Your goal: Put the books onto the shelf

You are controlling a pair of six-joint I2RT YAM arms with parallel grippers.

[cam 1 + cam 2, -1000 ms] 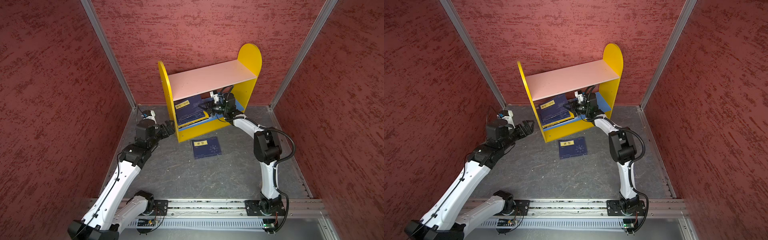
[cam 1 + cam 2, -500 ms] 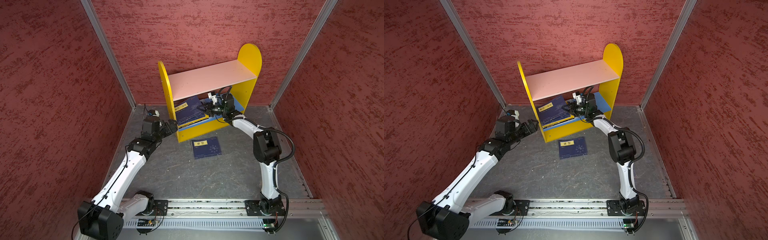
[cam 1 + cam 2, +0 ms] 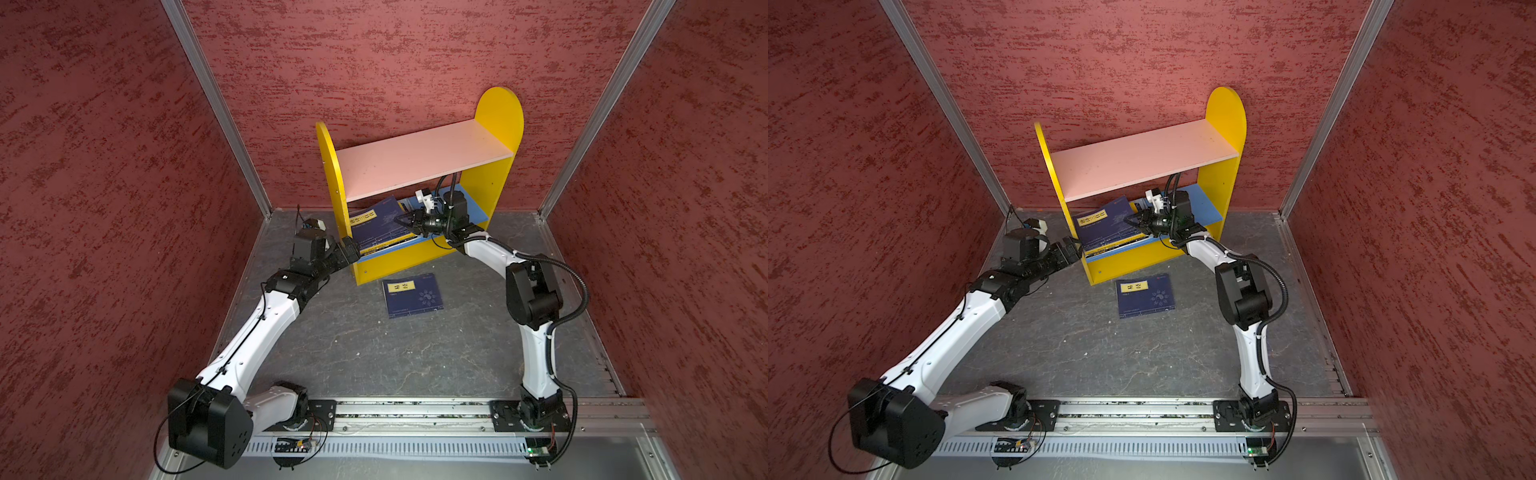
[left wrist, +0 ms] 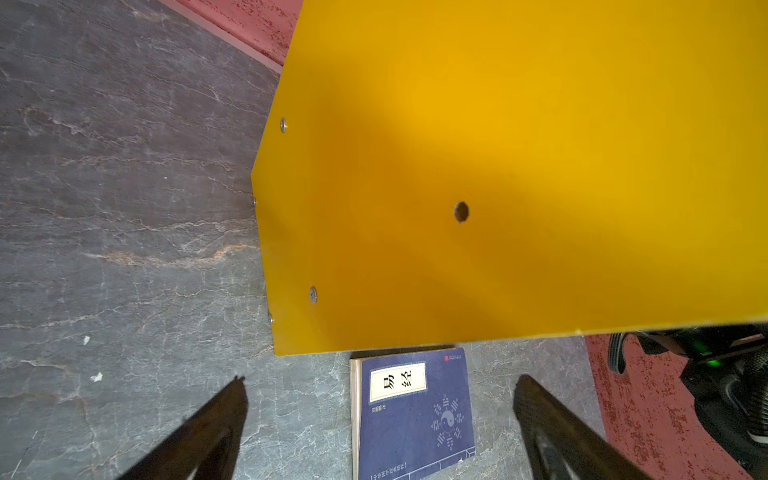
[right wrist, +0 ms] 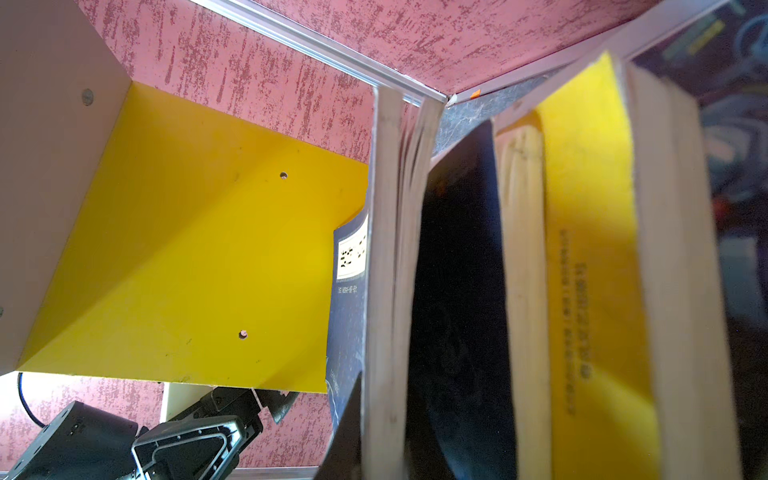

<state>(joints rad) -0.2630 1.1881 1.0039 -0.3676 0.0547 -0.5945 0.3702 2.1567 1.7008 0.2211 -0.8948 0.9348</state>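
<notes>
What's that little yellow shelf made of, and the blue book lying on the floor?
The shelf looks like painted or laminated board: smooth satin faces, cut edges, screws and a drilled hole in the side panel. The navy book on the floor is probably a paperback: thin matte card cover, paper label, cream page edges.

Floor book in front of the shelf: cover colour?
Book is navy with a cream-yellow title label; clearest in the left wrist view.

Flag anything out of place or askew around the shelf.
One navy book lies flat on the floor in front of the shelf, unshelved. On the lower board, the leaning navy book tilts over a slumped stack, its edge gripped by the right pincer.
</notes>
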